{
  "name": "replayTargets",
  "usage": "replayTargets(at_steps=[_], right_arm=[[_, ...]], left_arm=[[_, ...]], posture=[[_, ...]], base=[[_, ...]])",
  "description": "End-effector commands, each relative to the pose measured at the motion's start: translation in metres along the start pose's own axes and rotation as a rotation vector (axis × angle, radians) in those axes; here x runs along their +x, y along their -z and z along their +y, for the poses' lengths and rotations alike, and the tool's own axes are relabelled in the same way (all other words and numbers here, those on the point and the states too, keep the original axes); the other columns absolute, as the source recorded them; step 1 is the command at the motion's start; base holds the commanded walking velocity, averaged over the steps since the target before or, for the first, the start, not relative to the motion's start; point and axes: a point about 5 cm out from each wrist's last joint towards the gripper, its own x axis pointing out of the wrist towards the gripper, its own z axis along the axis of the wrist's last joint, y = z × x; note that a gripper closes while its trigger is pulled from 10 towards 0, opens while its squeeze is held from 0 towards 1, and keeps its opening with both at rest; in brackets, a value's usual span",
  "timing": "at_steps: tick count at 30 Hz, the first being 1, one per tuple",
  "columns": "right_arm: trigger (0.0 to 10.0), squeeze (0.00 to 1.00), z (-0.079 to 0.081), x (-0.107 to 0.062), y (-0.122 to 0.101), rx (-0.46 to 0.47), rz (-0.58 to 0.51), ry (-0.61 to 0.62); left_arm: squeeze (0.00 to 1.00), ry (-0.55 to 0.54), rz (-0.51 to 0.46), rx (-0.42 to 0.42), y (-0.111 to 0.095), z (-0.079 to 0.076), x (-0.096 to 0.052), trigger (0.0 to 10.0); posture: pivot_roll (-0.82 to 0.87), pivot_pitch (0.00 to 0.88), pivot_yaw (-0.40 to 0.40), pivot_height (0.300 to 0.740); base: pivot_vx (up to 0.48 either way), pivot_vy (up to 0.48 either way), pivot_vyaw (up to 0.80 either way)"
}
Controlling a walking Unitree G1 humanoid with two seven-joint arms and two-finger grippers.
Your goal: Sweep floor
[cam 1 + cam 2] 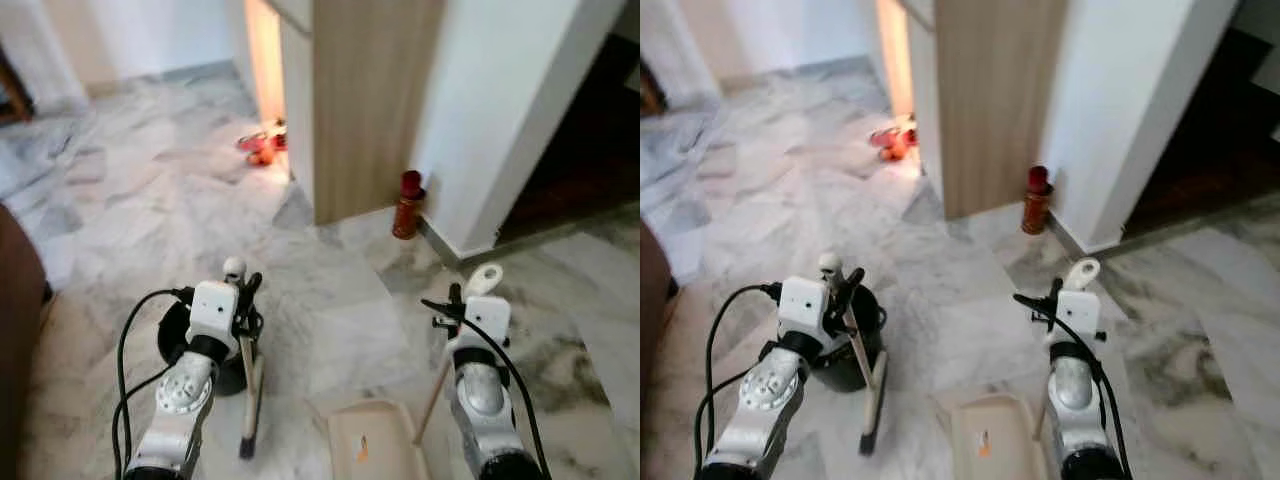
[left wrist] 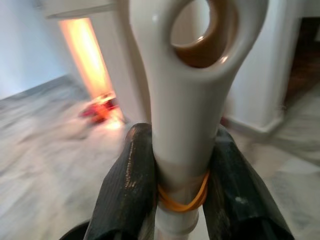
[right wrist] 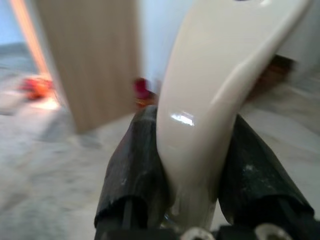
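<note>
Our left gripper [image 2: 182, 200] clamps the cream broom handle [image 2: 185, 115]; its wrist view reveals an orange rubber band [image 2: 182, 197]. Our right gripper [image 3: 200, 190] grips the cream dustpan handle [image 3: 210, 100], beige pan [image 1: 372, 440] on the marble floor [image 1: 150, 200].

Cream dustpan [image 1: 372, 440]; grey-veined white marble floor [image 1: 150, 190]; red canister [image 1: 408, 205].

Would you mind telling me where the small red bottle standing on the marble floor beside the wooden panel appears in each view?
Left eye view: the small red bottle stands right of centre, at the foot of the white wall.
Right eye view: just right of centre, same spot.
Left wrist view: cannot be made out.
Right wrist view: a red blur beside the cream handle.
Shared landmark: the wooden panel.
</note>
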Motion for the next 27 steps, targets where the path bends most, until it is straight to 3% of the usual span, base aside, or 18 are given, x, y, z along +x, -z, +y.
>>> replayTargets(at_steps=[1,27], right_arm=[[10.0,0.0,0.002,0.0025,-0.0044,-0.005,-0.024,0.0],[10.0,0.0,0.0011,0.006,-0.0083,-0.006,-0.04,0.013]], left_arm=[[0.0,-0.006,-0.022,0.017,-0.0029,0.004,-0.0006,10.0],[0.0,-0.011,-0.028,0.01,-0.0019,0.0017,0.0036,10.0]], posture=[[0.1,0.006,0.05,0.74],[0.08,0.027,0.035,0.74]], base=[[0.0,0.0,-0.8],[0.0,0.0,-0.8]])
